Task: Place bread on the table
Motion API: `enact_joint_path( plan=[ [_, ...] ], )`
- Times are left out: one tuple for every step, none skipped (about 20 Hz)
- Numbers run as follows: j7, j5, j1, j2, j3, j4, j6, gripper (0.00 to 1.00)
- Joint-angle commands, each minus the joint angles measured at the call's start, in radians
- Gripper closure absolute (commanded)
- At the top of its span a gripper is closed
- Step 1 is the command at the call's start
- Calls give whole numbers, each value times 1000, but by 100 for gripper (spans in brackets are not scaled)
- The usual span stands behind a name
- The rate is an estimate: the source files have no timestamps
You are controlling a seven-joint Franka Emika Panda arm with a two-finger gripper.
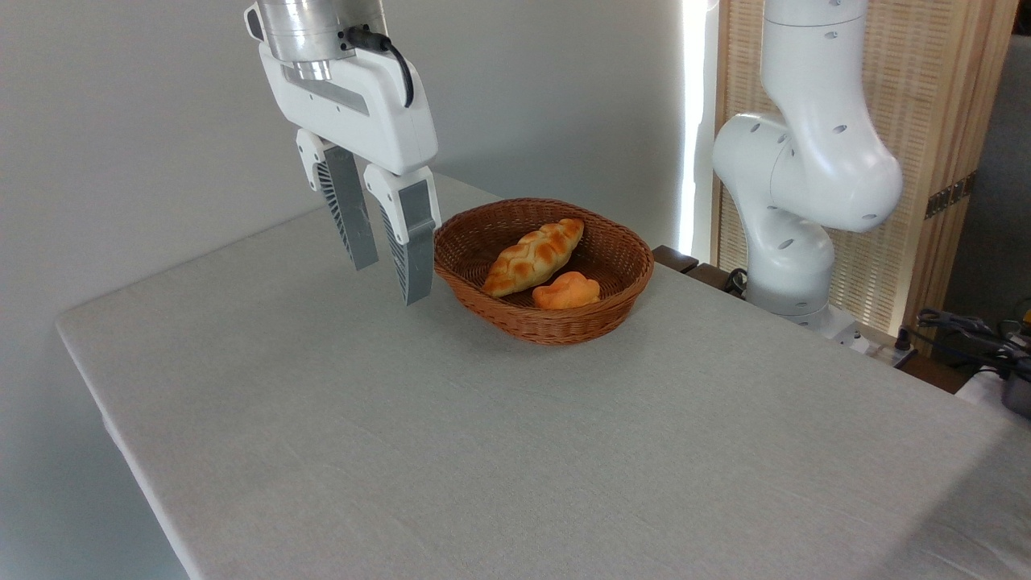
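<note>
Fingers [366, 217] noted apart, with a clear gap between the two ribbed pads; nothing is held between them. They hang tips-down above the tabletop [338, 419], with bare cloth below them.

The bread [535, 255], a long braided loaf, is seen lying in the wicker basket [556, 326], to the right of the fingers and beyond the basket's near rim. It lies slantwise, one tapered end toward the far right wall, the other toward the near left. A small orange bun [566, 291] sits just beside the loaf's lower end; whether the two touch cannot be told. The basket's left rim appears just beside the right-hand finger in this view, though depth between them cannot be judged.

Step in hand, as judged: the approach. The loaf has not been grasped and the task is not yet begun in effect.

Next move, as judged: the fingers must be carried rightward over the rim, centred above the loaf's middle, and turned so the gap spans the loaf's narrow width. A descent between the basket walls is then called for, keeping clear of the bun. Closure should be gentle if the loaf is soft. A lift over the rim and a set-down on the open cloth would follow.
</note>
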Motion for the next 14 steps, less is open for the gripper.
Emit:
enact_joint_path(
  plan=[
    [-16, -17, -8, 8, 14, 25, -25, 0],
    [-16, -20, -8, 8, 14, 25, -25, 0],
    [-17, -20, -8, 8, 14, 25, -25, 0],
    [-17, -20, -8, 8, 14, 23, -25, 0],
    [-17, -20, -8, 8, 14, 23, -25, 0],
    [-17, -20, -8, 8, 13, 23, -25, 0],
    [-19, -20, -8, 10, 13, 23, -25, 0],
    [-19, -20, -8, 10, 14, 22, -25, 0],
    [-19, -20, -8, 8, 13, 17, -24, 0],
    [-19, -20, -9, 7, 13, 13, -24, 0],
    [-19, -20, -9, 2, 11, 3, -22, 0],
    [-19, -22, -9, -3, 8, -10, -16, 0],
    [-20, -34, -11, -15, 3, -27, -15, 0],
    [-22, -52, -15, -29, 0, -49, -11, 0]
  ],
)
